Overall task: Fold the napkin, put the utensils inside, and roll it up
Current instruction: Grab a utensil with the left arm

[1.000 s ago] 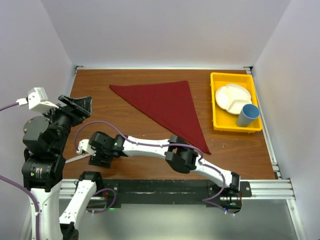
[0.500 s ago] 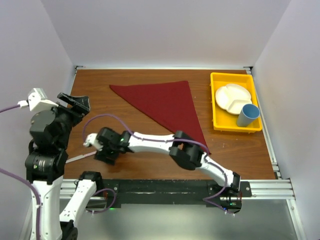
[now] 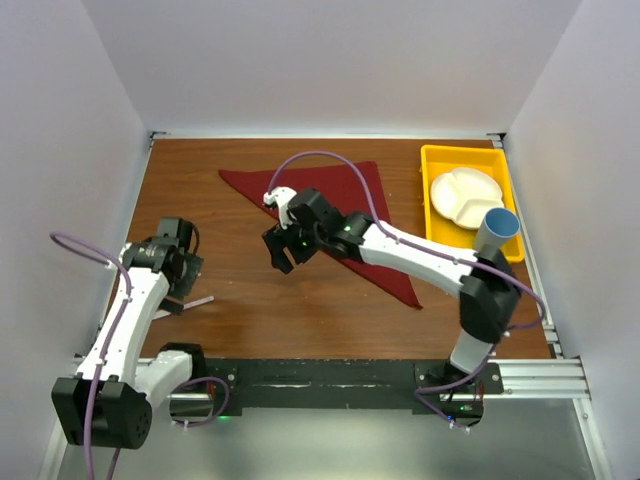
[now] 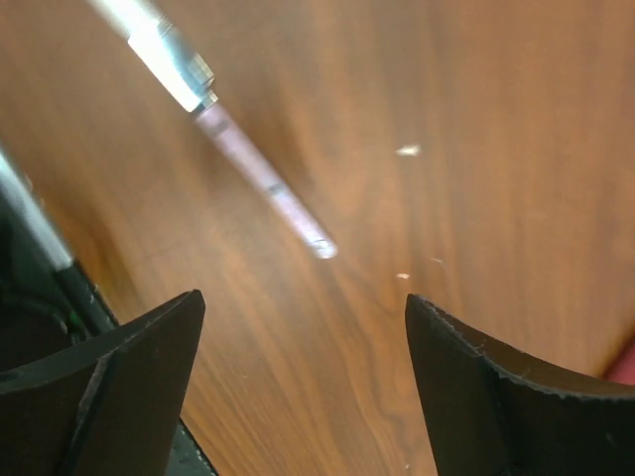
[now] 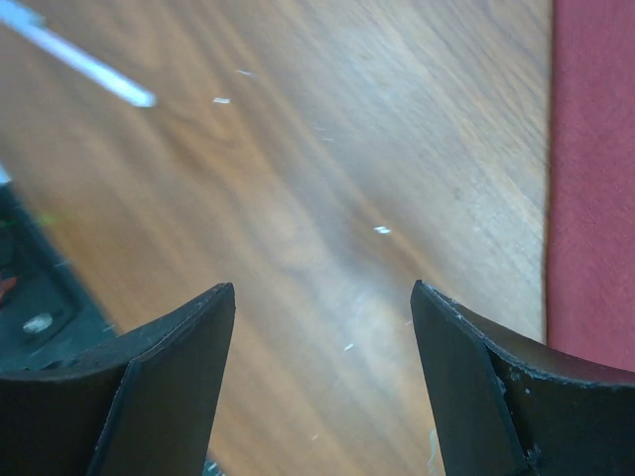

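The maroon napkin point(image 3: 340, 205) lies folded into a triangle on the wooden table, back centre. Its edge shows at the right of the right wrist view point(image 5: 595, 169). One slim silvery utensil point(image 3: 197, 301) lies on the wood at the front left. It also shows in the left wrist view point(image 4: 233, 139) and far off in the right wrist view point(image 5: 84, 61). My left gripper point(image 3: 180, 288) point(image 4: 303, 297) is open and empty, low over the wood just beside the utensil. My right gripper point(image 3: 281, 255) point(image 5: 322, 288) is open and empty over bare wood at the napkin's left edge.
A yellow tray point(image 3: 436, 205) at the back right holds a white divided plate point(image 3: 465, 195) and a blue cup point(image 3: 495, 231). White walls close in the table on the left, back and right. The black rail point(image 3: 330, 375) runs along the front edge.
My left arm has swung down from a raised pose to low over the table by the utensil. My right arm has drawn back from the front left to the napkin's left edge.
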Controlling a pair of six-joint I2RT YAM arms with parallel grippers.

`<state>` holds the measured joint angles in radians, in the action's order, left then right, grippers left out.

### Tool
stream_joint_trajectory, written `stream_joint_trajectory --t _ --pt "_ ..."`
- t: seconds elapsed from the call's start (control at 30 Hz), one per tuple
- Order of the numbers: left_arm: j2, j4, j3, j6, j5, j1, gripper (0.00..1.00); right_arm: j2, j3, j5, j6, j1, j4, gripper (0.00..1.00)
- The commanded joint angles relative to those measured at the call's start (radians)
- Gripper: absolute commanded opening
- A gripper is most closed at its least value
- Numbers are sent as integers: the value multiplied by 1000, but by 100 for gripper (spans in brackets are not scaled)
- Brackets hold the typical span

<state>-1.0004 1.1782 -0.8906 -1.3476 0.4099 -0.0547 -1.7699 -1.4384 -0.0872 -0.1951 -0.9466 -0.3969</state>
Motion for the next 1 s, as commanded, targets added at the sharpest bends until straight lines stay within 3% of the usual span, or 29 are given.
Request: stream_joint_trajectory --t 0.0,0.13,0.43,0.7,0.97 --pt "33 14 106 -286 -46 6 86 160 47 52 -6 -27 -29 76" --pt "-13 -18 171 -384 -71 27 85 291 96 41 -4 -26 -40 77" --pt "-102 -146 283 -421 -109 174 79 532 164 109 54 -26 -94 78" --pt "-147 -295 381 -446 -163 248 73 613 214 141 98 -26 -105 79" --pt "-175 -269 357 -447 -106 248 67 636 217 155 120 -23 -123 79"
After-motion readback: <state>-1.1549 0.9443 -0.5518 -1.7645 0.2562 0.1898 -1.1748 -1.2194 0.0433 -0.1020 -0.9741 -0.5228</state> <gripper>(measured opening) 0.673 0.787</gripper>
